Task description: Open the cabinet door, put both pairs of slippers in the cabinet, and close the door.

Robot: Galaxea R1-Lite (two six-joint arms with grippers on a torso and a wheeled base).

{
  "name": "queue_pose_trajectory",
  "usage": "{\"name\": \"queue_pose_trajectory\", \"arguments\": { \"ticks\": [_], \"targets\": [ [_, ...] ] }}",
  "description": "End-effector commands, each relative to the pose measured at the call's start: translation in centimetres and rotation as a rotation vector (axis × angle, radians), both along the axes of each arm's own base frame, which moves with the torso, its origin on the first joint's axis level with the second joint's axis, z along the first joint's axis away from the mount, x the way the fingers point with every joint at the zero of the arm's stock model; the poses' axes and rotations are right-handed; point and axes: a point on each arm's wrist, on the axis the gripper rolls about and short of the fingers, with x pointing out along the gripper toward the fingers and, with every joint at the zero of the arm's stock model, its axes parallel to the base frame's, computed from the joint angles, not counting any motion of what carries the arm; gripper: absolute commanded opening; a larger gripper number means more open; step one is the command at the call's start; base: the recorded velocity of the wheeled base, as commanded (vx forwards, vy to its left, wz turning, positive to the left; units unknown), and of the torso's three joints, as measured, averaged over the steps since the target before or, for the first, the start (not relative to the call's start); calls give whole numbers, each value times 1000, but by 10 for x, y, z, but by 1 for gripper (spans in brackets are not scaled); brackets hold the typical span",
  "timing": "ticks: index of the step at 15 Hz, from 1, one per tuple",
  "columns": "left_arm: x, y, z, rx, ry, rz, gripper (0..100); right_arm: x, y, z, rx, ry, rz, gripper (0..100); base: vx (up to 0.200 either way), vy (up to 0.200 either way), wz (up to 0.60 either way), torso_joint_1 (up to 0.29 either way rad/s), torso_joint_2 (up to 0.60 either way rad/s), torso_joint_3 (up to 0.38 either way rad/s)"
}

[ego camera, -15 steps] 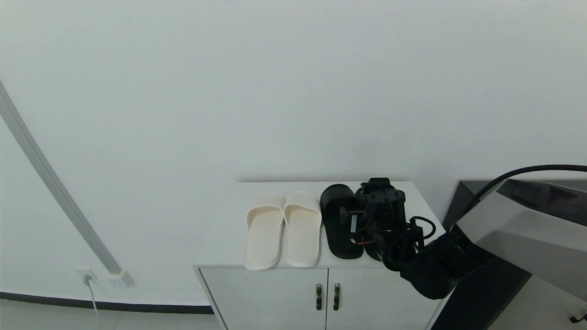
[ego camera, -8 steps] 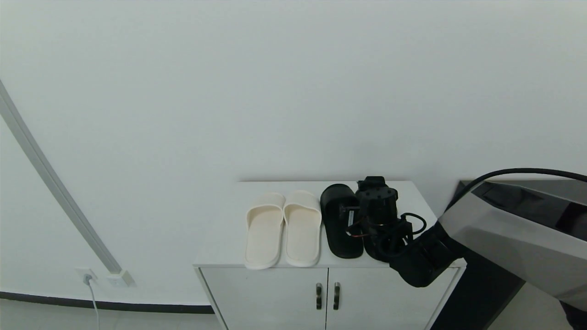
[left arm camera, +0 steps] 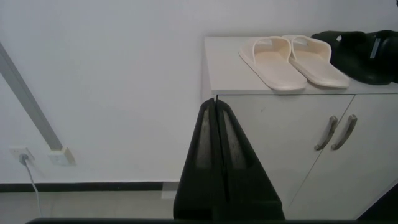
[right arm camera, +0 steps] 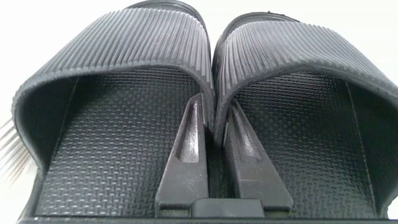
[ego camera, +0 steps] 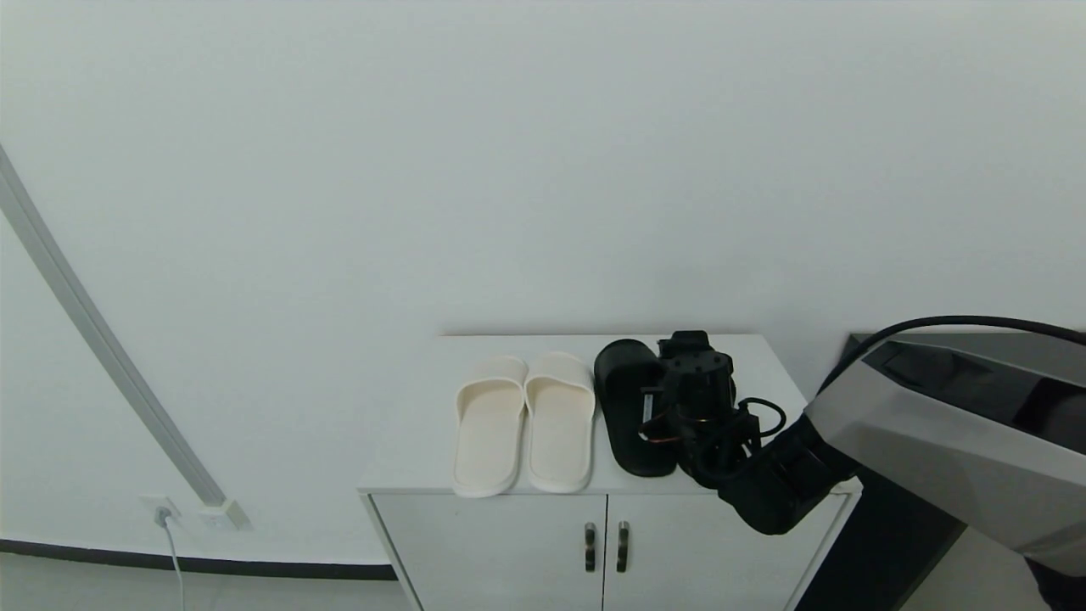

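Black slippers [ego camera: 629,416] gripped on the cabinet [ego camera: 407,479] top.
Head view: they lie toward its right edge beside white slippers [ego camera: 522,424], doors [ego camera: 501,552] closed. Left wrist view: left gripper [left arm camera: 216,109] fingers pressed together. Right wrist view: right gripper [right arm camera: 214,118] fingers pinch the pair's touching straps.

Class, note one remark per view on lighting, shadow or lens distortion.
Head view: the skirting board bows, a wide-lens effect; light on the wall is even. Left wrist view: the shut left tool stands dark against the pale wall. Right wrist view: the background behind the black slippers is washed out white.
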Motion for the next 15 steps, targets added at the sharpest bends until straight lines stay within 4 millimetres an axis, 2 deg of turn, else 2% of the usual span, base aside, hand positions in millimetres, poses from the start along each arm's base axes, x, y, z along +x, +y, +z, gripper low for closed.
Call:
{"name": "queue_pose_trajectory", "arguments": {
  "ticks": [1,4,6,7,8,9,10,13,15],
  "targets": [
    [0,0,0,-1,1,2,0,-1,0,6,8,-10,1,0,0,0,0,0,0,0],
    [0,0,0,1,1,4,0,-10,-7,22,11,-26,1,0,0,0,0,0,0,0],
    [0,0,0,1,1,2,0,-35,-25,59,11,-81,31,0,0,0,0,0,0,0],
    [0,0,0,1,1,2,0,-44,-30,67,2,-91,57,0,0,0,0,0,0,0],
    [0,0,0,-2,1,7,0,-67,-41,81,1,-107,132,0,0,0,0,0,0,0],
    [0,0,0,-2,1,7,0,-79,-46,85,2,-105,172,0,0,0,0,0,0,0],
    [0,0,0,-2,1,5,0,-101,-56,95,13,-104,240,0,0,0,0,0,0,0],
    [0,0,0,-1,1,4,0,-157,-84,102,30,-56,470,0,0,0,0,0,0,0],
    [0,0,0,-1,1,2,0,-184,-97,106,34,-11,592,0,0,0,0,0,0,0]
  ]
}}
